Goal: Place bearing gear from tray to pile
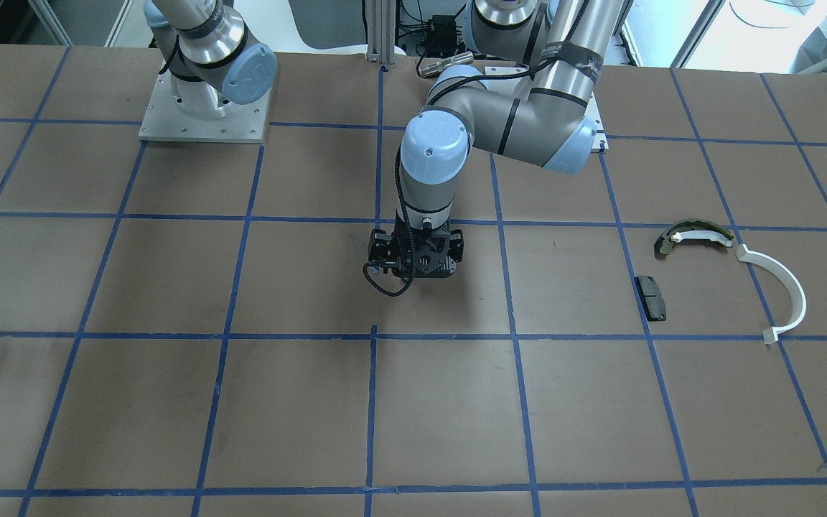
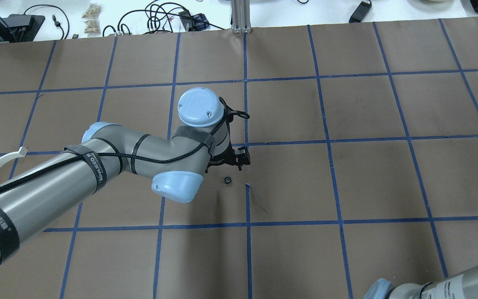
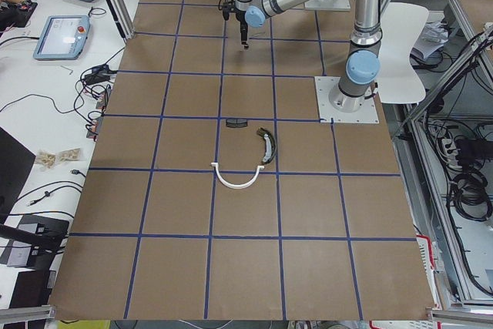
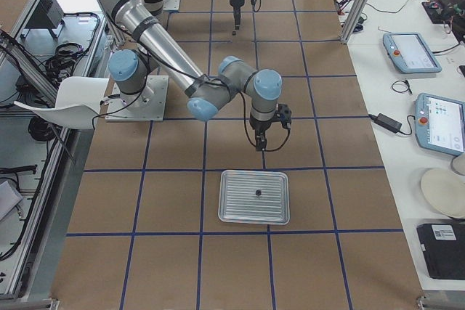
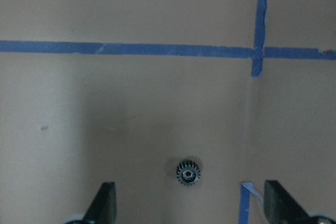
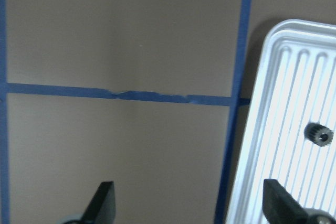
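A small dark bearing gear (image 5: 188, 172) lies on the brown paper, between and just ahead of my open left gripper's (image 5: 191, 200) fingers; overhead it shows as a gear (image 2: 227, 180) beside the left gripper (image 2: 232, 160). Another gear (image 6: 319, 135) lies in the silver ribbed tray (image 6: 283, 103). My right gripper (image 6: 191, 200) hangs open and empty beside that tray's (image 4: 240, 208) edge. The pile sits apart on my left: a white arc (image 1: 779, 287), an olive brake shoe (image 1: 693, 235) and a black pad (image 1: 651, 296).
Blue tape lines grid the brown paper table (image 1: 241, 402). Both arm bases stand on plates along the robot's side. Tablets, cables and a plate lie on the white bench (image 4: 429, 107) beyond the table's far edge.
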`<state>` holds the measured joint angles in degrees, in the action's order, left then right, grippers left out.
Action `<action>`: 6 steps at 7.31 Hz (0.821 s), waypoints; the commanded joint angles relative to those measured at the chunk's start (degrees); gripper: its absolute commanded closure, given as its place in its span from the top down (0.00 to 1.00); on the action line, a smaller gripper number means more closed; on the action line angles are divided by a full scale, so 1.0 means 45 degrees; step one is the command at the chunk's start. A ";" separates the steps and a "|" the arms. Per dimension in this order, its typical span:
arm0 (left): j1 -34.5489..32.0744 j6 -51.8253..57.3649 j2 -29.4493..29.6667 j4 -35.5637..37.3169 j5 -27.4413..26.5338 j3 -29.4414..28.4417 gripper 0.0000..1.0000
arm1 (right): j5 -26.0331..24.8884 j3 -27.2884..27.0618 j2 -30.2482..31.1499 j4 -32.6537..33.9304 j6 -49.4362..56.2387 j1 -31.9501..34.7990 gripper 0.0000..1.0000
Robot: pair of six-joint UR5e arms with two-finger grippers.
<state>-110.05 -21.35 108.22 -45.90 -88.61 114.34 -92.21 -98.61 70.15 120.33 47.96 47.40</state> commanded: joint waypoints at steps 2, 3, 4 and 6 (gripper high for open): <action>-0.0094 0.0019 0.0617 0.0863 -0.0035 0.0606 0.91 | -0.0096 0.1715 -0.1932 0.0370 0.1586 -0.0983 0.84; -0.0152 0.0038 0.0715 0.0998 -0.0035 0.0567 0.90 | -0.0096 0.2009 -0.2361 0.0370 0.1569 -0.1061 0.81; -0.0230 0.0038 0.0755 0.1387 -0.0035 0.0548 0.87 | -0.0077 0.2302 -0.2771 0.0370 0.1608 -0.1255 0.80; -0.0270 0.0096 0.0853 0.1429 -0.0035 0.0567 0.55 | -0.0657 0.2655 -0.3261 0.0390 0.1627 -0.1276 0.72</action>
<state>-111.11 -21.09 111.78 -39.77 -88.77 116.88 -93.22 -87.80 57.02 122.04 55.17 41.83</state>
